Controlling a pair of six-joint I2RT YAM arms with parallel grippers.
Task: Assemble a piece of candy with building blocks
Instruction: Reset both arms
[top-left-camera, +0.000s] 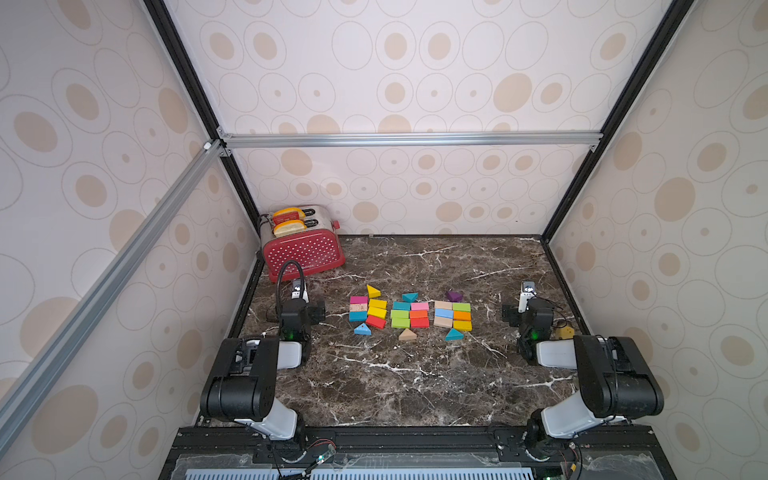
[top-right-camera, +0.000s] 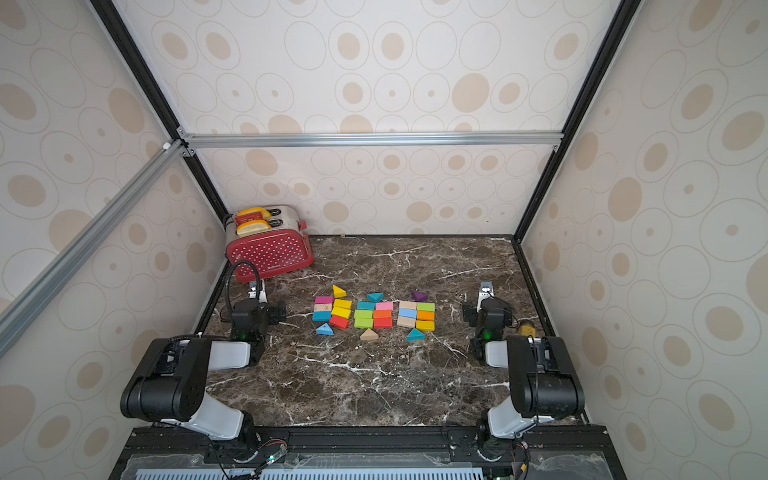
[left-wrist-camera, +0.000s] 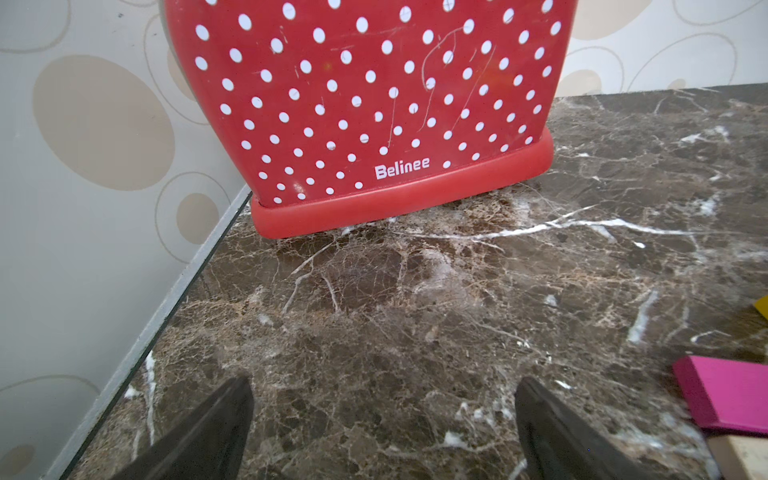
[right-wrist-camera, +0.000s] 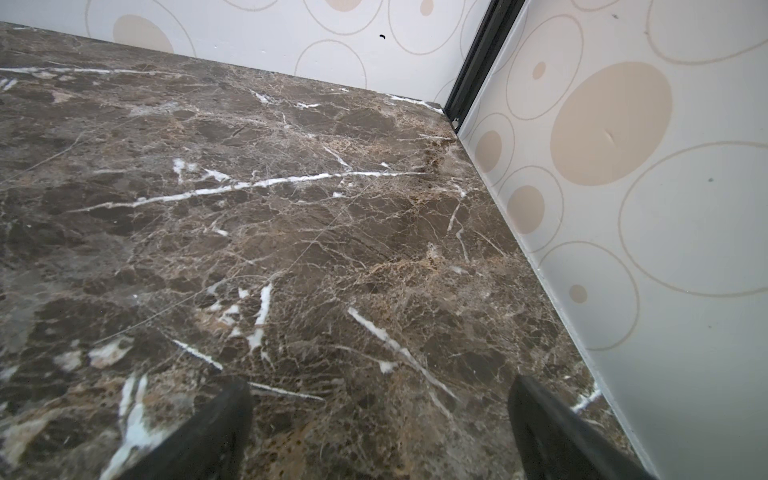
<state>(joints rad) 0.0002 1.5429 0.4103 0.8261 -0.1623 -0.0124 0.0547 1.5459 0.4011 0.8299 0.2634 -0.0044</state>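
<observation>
left gripper (left-wrist-camera: 384, 399) and right gripper (right-wrist-camera: 380, 399) both gape wide, empty. the blocks (top-left-camera: 409, 313) lie in a row across the table (top-left-camera: 415, 374) between them. the left arm looks nearer, with the pink block (left-wrist-camera: 723, 395) just beside it.

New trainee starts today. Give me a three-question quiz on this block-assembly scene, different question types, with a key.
1. True or false: the left gripper and right gripper are both open and empty.
2. What stands in the far left corner of the table? A) kettle B) red toaster C) bowl
3. Fill in: the wedge just beyond the rightmost group of building blocks is ___.
Key: 1 true; 2 B; 3 purple.
</observation>
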